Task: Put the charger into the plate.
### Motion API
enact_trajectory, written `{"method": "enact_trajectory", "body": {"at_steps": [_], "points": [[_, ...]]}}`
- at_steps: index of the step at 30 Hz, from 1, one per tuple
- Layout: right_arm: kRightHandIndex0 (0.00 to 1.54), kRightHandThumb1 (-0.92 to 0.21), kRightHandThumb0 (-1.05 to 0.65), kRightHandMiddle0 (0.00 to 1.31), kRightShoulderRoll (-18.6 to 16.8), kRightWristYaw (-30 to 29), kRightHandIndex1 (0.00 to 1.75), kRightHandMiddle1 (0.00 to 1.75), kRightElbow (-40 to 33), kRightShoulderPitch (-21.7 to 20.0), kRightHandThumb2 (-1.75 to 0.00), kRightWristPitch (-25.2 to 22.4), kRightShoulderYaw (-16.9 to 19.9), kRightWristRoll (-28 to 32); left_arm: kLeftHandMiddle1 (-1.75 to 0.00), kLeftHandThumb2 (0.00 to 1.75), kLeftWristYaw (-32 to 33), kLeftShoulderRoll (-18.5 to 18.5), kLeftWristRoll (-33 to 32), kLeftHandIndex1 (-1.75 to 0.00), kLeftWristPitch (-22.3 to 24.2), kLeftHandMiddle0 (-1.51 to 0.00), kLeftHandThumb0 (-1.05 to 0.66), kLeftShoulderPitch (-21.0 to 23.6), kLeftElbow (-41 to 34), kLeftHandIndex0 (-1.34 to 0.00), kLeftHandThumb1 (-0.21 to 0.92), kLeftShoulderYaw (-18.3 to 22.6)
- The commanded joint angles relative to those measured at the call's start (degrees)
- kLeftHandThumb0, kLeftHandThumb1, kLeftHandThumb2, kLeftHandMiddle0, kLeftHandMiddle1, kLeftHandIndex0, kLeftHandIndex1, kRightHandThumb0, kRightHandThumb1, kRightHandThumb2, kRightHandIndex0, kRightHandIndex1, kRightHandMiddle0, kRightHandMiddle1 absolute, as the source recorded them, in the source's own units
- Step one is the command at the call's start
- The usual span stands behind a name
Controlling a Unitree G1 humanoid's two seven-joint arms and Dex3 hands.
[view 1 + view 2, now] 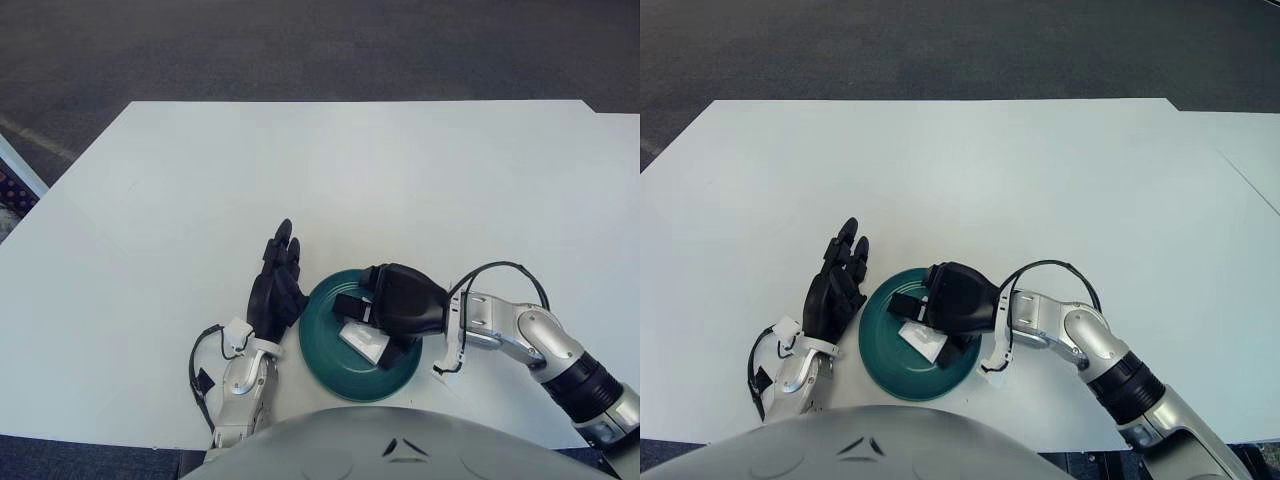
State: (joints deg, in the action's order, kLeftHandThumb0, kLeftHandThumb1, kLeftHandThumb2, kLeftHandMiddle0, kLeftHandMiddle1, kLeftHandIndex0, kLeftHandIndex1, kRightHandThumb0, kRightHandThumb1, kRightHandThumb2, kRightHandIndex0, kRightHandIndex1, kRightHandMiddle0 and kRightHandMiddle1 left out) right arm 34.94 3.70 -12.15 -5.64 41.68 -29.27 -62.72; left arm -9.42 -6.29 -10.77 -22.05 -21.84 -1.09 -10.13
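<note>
- White table (400, 170): bare apart from the work near the 6 o'clock edge. No obstruction is seen around the work.
- Green plate (325, 350): set flat near that edge. It could be dragged or tipped if the hand is drawn out low across the 3 o'clock rim.
- Right hand (385, 312): reached in over the plate from 3 o'clock, fingers curled around the charger. Whether the grip is loosened cannot be told.
- Left hand (277, 290): seen just beside the plate at 9 o'clock, fingers extended and holding nothing. The rim could be nudged by it.
- Charger (364, 342): white block, low over the plate's centre, seemingly touching the plate. If it is released tilted, or caught on a finger, it could be flicked over the rim.
</note>
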Motion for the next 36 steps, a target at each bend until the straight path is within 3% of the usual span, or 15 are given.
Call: {"method": "enact_trajectory", "body": {"at_steps": [1,4,7,9,10,11,12,14,15,18,25,36], "points": [[0.88,-0.92,-0.57,0.75,-0.6,0.9,1.75,1.75,-2.1,1.8,-0.68,-2.1,0.0,-1.3,0.0,1.08,0.7,-0.7,1.0,-0.21,-0.6,0.0,-0.98,0.0,0.4,0.0,0.92,-0.1],[0.77,-0.92,-0.63,0.48,-1.1,3.4,1.75,1.75,-4.2,3.6,-0.68,-4.3,-0.3,-1.5,0.0,1.08,1.3,-0.6,2.0,-0.2,-0.6,0.0,-0.98,0.1,0.5,0.0,0.92,0.1],[0.66,-0.92,-0.71,0.35,-0.4,5.6,1.75,1.75,-7.5,6.2,-0.7,-5.5,-0.6,-2.1,0.0,1.08,1.9,0.0,2.6,-0.19,-0.2,0.0,-0.97,0.2,0.6,0.0,0.92,1.2],[0.35,-0.92,-0.77,0.2,0.0,8.4,1.75,1.75,-11.0,7.7,-0.75,-6.3,-0.6,-2.3,0.0,1.09,2.1,0.3,2.5,-0.19,0.0,0.0,-0.97,0.6,1.5,0.0,0.92,2.1],[0.28,-0.92,-0.8,0.16,0.2,11.2,1.58,1.63,-13.7,8.3,-0.77,-7.0,-0.6,-2.1,0.0,1.09,2.4,0.2,2.7,-0.18,0.3,0.0,-0.97,0.8,1.7,0.0,0.92,2.4],[0.23,-0.92,-0.85,0.1,0.2,13.2,1.17,1.31,-15.5,8.6,-0.82,-7.5,-0.6,-1.9,0.0,1.09,2.7,0.1,2.8,-0.18,0.5,0.0,-0.97,0.9,1.9,0.0,0.92,2.6],[0.24,-0.92,-0.88,0.07,0.2,18.5,0.84,1.1,-18.2,7.9,-0.85,-8.8,-0.8,-0.9,0.0,1.09,3.0,-0.1,3.0,-0.17,0.3,0.0,-0.97,1.2,2.5,0.0,0.92,2.9],[0.22,-0.92,-0.93,0.03,0.0,25.6,0.47,0.79,-21.1,6.5,-0.92,-10.4,-1.0,0.4,0.0,1.08,3.3,-0.4,3.3,-0.17,-0.4,0.0,-0.97,1.6,3.3,0.0,0.92,3.4],[0.21,-0.92,-0.94,0.02,-0.1,27.9,0.33,0.66,-21.8,6.0,-0.95,-10.9,-1.1,0.8,0.0,1.08,3.4,-0.4,3.4,-0.16,-0.6,0.0,-0.98,1.8,3.6,0.0,0.92,3.5],[0.17,-0.92,-0.98,0.01,-0.3,33.8,0.14,0.45,-22.8,4.7,-1.0,-11.7,-1.4,0.7,0.0,1.08,3.4,-0.5,3.4,-0.14,-1.6,0.0,-0.98,2.4,4.8,0.0,0.92,3.9],[0.11,-0.92,-1.04,0.0,-0.9,40.8,0.02,0.17,-23.7,3.5,-1.07,-12.7,-1.5,1.8,0.0,1.08,3.1,-0.4,2.8,-0.09,-3.0,0.0,-0.99,3.2,6.5,0.0,0.92,4.5],[0.1,-0.92,-1.05,0.0,-1.9,41.8,0.01,0.01,-24.2,2.9,-1.1,-13.4,-0.9,1.6,0.0,1.12,2.3,-0.1,3.0,-0.08,-3.6,0.0,-0.99,2.8,6.9,0.0,0.92,4.2]]}}
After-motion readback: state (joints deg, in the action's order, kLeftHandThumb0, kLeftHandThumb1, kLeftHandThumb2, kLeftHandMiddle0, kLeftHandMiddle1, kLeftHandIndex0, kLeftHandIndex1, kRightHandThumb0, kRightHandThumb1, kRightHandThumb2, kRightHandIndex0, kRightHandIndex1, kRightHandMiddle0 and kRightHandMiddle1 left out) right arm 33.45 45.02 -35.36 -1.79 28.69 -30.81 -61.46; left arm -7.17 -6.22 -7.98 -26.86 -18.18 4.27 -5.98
